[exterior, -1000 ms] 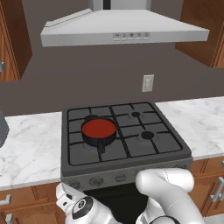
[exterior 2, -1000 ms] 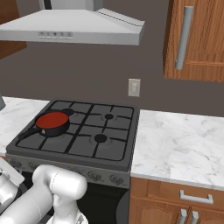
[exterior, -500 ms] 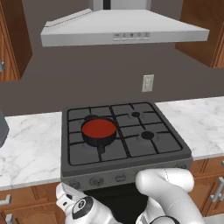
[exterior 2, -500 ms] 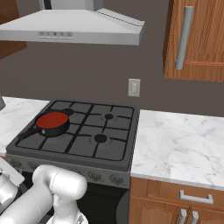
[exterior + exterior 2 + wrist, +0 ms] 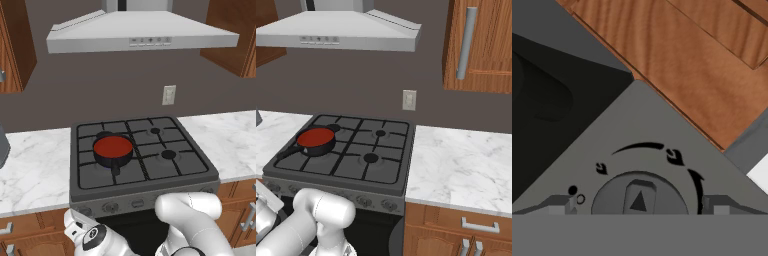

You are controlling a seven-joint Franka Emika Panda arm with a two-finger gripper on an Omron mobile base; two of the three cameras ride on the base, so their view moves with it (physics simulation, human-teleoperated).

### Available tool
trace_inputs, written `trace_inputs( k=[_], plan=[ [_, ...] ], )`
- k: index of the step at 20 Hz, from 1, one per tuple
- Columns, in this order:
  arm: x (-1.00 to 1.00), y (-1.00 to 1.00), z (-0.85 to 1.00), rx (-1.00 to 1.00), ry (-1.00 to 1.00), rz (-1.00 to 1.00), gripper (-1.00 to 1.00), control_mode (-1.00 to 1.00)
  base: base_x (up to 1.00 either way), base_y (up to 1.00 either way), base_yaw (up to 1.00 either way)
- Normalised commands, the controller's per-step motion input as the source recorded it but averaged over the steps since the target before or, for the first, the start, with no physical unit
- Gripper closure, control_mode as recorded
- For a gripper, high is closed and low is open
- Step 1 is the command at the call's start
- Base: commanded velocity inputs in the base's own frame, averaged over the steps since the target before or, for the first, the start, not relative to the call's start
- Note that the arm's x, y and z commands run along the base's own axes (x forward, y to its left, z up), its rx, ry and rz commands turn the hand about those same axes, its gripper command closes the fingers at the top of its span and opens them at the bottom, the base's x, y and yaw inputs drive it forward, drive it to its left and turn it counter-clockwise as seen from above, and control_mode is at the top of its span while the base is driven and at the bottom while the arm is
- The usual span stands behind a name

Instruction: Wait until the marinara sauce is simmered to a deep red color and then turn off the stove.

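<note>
- The stove (image 5: 145, 165): dark grey four-burner gas cooktop with black grates, set into the marble desk (image 5: 35, 165), which runs on to either side of it. A row of small round knobs lines its front panel.
- Pan (image 5: 114, 152): small, black, short-handled, standing on the front left burner in the left base view, its handle pointing toward the front of the stove.
- The marinara sauce (image 5: 113, 146): flat, smooth disc of deep red, lying inside the pan and rimmed by its black wall; in the right base view it sits at the left of the cooktop (image 5: 316, 137).
- Range hood (image 5: 142, 34): grey, mounted on the wall above the stove.
- Wall outlet (image 5: 169, 95): pale plate on the dark wall behind the stove, toward its right side.
- Cabinets (image 5: 478, 45): brown wood, upper units flanking the hood, lower fronts with metal handles under the desk.
- Knob (image 5: 639, 199): grey and round with a raised pointer, seen close in the hand view on the grey front panel, with arc and flame marks around it; which burner it governs is hard to tell from this angle.
- Claw (image 5: 639, 207): wide, one dark fingertip at each side of the knob, both apparently clear of it, gripping nothing.
</note>
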Motion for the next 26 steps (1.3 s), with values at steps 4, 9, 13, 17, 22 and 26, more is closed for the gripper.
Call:
trace_inputs(
  k=[4, 9, 13, 17, 22, 26],
  plan=[
    [0.00, 0.00, 0.00, 0.00, 0.00, 0.00, -1.00, -1.00, 0.00, 0.00, 0.00],
    [0.00, 0.00, 0.00, 0.00, 0.00, 0.00, -1.00, -1.00, 0.00, 0.00, 0.00],
    [0.00, 0.00, 0.00, 0.00, 0.00, 0.00, -1.00, -1.00, 0.00, 0.00, 0.00],
    [0.00, 0.00, 0.00, 0.00, 0.00, 0.00, -1.00, -1.00, 0.00, 0.00, 0.00],
    [0.00, 0.00, 0.00, 0.00, 0.00, 0.00, -1.00, -1.00, 0.00, 0.00, 0.00],
    [0.00, 0.00, 0.00, 0.00, 0.00, 0.00, -1.00, -1.00, 0.00, 0.00, 0.00]
  ],
)
